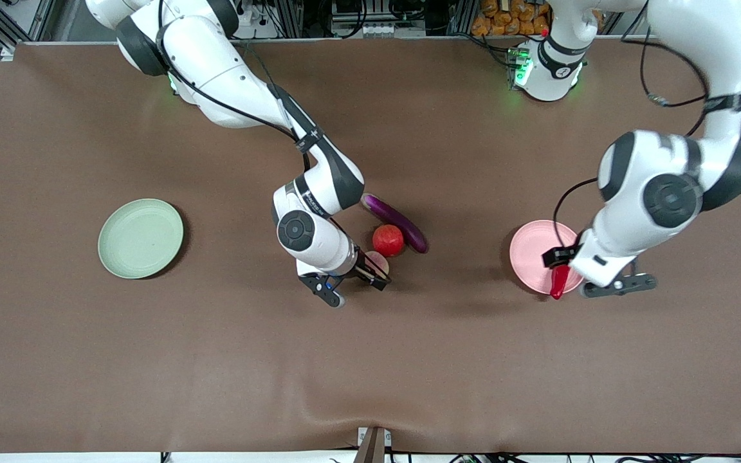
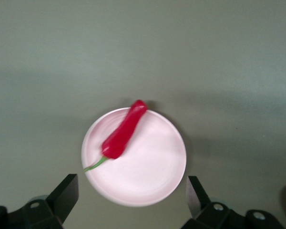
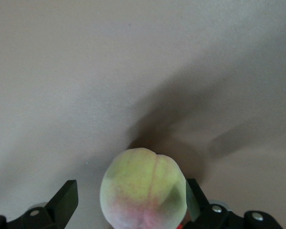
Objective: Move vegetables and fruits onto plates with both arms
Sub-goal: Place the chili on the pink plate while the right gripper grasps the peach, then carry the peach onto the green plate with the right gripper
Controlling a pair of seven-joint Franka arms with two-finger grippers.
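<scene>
The red chili pepper (image 1: 559, 281) lies on the pale pink plate (image 1: 531, 247), its tip over the rim nearest the front camera. My left gripper (image 1: 567, 257) is open and empty, up over that plate; the left wrist view shows the chili (image 2: 124, 131) on the plate (image 2: 152, 176) below the gripper (image 2: 132, 191). My right gripper (image 1: 374, 270) is low at the table, open around the peach (image 1: 380, 260). In the right wrist view the peach (image 3: 143, 188) sits between the fingers of the right gripper (image 3: 131, 188), against one and apart from the other.
The red pomegranate-like fruit (image 1: 388, 240) sits right beside the peach, farther from the front camera, touching the purple eggplant (image 1: 396, 218). The pale green plate (image 1: 141, 238) stands empty toward the right arm's end of the brown table.
</scene>
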